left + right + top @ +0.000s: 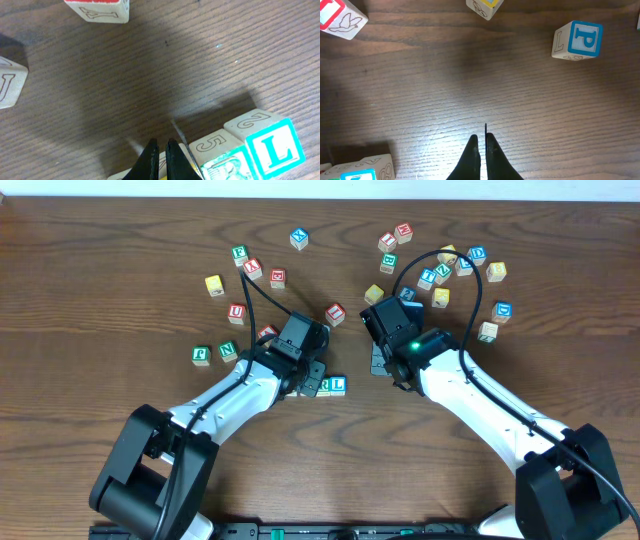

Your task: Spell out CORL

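Note:
A short row of letter blocks lies at the table's middle. Its right end is a cyan L block (339,384) (272,147), with a green block (323,387) (224,161) touching its left side. My left gripper (309,378) (160,150) is shut and empty, its tips just over a yellow-edged block (180,152) at the row's left, which is mostly hidden under the fingers. My right gripper (384,367) (481,142) is shut and empty over bare wood, to the right of the row.
Several loose letter blocks lie scattered across the back of the table, such as a red one (335,312) and a yellow one (374,294). A blue P block (578,40) lies ahead of my right gripper. Another block (10,82) lies left of my left gripper.

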Tool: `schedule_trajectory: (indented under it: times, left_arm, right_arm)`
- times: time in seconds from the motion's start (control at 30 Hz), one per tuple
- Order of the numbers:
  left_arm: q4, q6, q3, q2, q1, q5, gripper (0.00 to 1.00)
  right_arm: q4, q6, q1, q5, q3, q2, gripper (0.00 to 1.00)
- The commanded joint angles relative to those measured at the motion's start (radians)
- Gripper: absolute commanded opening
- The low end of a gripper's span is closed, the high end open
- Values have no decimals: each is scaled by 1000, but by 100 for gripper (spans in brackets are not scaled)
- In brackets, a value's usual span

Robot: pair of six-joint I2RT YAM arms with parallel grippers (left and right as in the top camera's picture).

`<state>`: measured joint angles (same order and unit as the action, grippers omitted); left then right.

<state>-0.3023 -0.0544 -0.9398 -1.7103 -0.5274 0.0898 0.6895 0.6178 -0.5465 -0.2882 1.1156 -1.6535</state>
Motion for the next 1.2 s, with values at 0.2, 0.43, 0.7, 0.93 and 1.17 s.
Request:
schedule_trajectory:
  times: [0.2,0.43,0.7,0.93,1.17]
  left_arm:
    - [-13,10,-26,-9,-1,-20,7]
    - [-10,10,-26,-9,0,-21,7]
    - [-10,10,-26,-9,-1,-20,7]
    - [-11,15,-26,-9,-13,-19,7]
    - [-10,24,-26,-9,-24,-25,7]
  right_arm:
    - [2,17,2,-20,16,11,1]
    - [3,17,2,-20,16,11,1]
    - [3,17,-2,-20,16,11,1]
    - [3,17,-3,-20,16,11,1]
    - [3,17,-4,-20,16,11,1]
